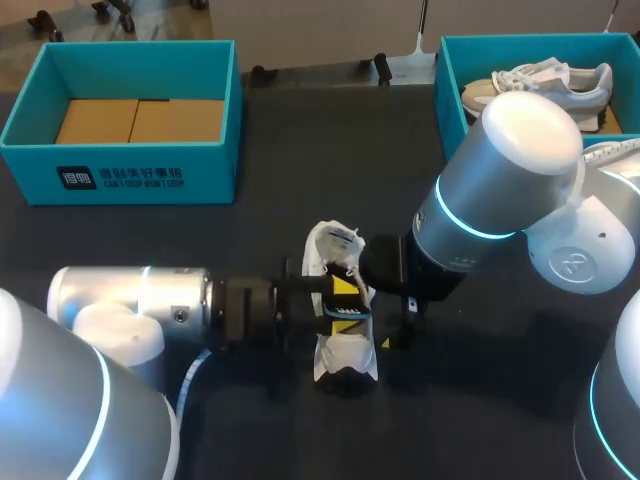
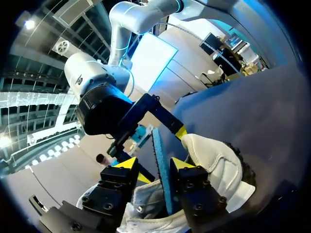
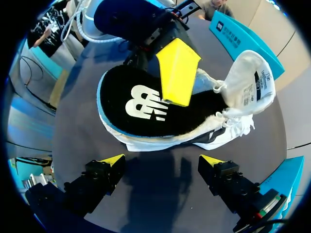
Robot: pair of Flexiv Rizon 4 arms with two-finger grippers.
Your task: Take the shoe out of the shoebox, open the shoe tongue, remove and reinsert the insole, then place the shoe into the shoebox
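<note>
A white shoe [image 1: 345, 355] stands upright mid-table with its tongue [image 1: 333, 245] folded open. In the right wrist view the black insole [image 3: 141, 104], blue-edged with a white logo, lies against the shoe [image 3: 228, 121] and sticks partly out of it. My left gripper [image 1: 345, 305] reaches in from the left. In its own view the insole's edge [image 2: 159, 160] stands between the fingers of the left gripper [image 2: 154, 164], close to one finger and apart from the other, so it is open. One of its fingers [image 3: 177, 73] rests over the insole. My right gripper [image 3: 163, 162] stands wide open beside the shoe, holding nothing.
A teal shoebox [image 1: 30, 120] with a cardboard bottom stands at the back left. A second teal box [image 1: 450, 100] at the back right holds another pale shoe [image 1: 540, 85]. Both arms crowd the middle of the dark table [image 1: 250, 240].
</note>
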